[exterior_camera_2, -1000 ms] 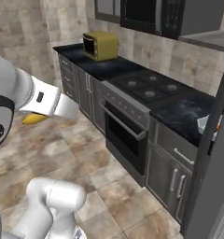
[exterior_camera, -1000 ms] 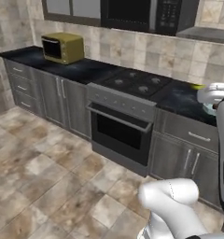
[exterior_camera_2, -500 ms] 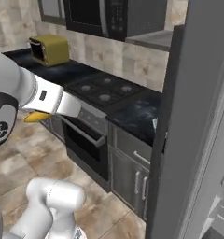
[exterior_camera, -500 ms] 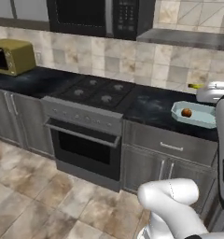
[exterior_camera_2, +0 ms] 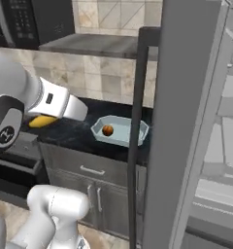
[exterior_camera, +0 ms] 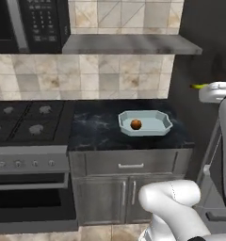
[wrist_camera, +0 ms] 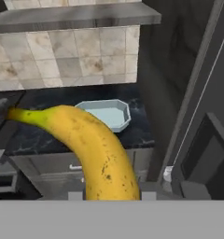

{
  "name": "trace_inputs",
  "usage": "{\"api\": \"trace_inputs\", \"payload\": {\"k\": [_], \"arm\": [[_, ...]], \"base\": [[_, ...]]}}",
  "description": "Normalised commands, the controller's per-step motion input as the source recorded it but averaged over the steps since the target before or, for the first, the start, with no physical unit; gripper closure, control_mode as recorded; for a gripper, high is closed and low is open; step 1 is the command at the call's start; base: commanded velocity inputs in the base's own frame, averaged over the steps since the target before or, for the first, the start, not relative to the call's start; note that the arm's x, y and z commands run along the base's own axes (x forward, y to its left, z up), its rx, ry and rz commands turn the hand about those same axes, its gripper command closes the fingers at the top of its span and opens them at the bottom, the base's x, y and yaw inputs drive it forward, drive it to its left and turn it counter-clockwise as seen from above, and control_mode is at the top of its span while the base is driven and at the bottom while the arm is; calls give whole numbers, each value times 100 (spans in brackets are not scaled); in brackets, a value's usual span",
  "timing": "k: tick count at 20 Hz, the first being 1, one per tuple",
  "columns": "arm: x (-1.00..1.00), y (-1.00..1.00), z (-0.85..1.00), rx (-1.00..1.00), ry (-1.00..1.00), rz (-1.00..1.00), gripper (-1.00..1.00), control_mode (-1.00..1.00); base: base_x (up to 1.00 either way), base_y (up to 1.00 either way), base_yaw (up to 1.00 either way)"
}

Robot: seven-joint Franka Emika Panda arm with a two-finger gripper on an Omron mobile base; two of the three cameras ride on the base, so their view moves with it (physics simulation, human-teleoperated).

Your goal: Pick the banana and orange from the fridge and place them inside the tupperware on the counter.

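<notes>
Inside tupperware (exterior_camera: pixel 156 127), orange (exterior_camera: pixel 136 124); no readable writing.

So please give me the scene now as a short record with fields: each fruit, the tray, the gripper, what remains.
banana: held in the gripper, in the air, not yet over the tupperware
orange: lying inside the tupperware, near its left end
tupperware: on the counter, right of the stove, no lid
fridge: door open, beside the counter
gripper: shut on the banana
remaining: put the banana into the tupperware
</notes>
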Motion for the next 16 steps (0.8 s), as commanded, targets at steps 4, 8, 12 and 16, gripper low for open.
{"api": "trace_inputs", "payload": {"k": [4,8,12,16], "arm": [[0,0,0,0,0,0,100,100],[0,0,0,0,0,0,100,100],[0,0,0,0,0,0,100,100],[0,0,0,0,0,0,100,100]], "base": [[50,75,-48],[38,89,-36],[37,75,-39],[38,44,-44]]}}
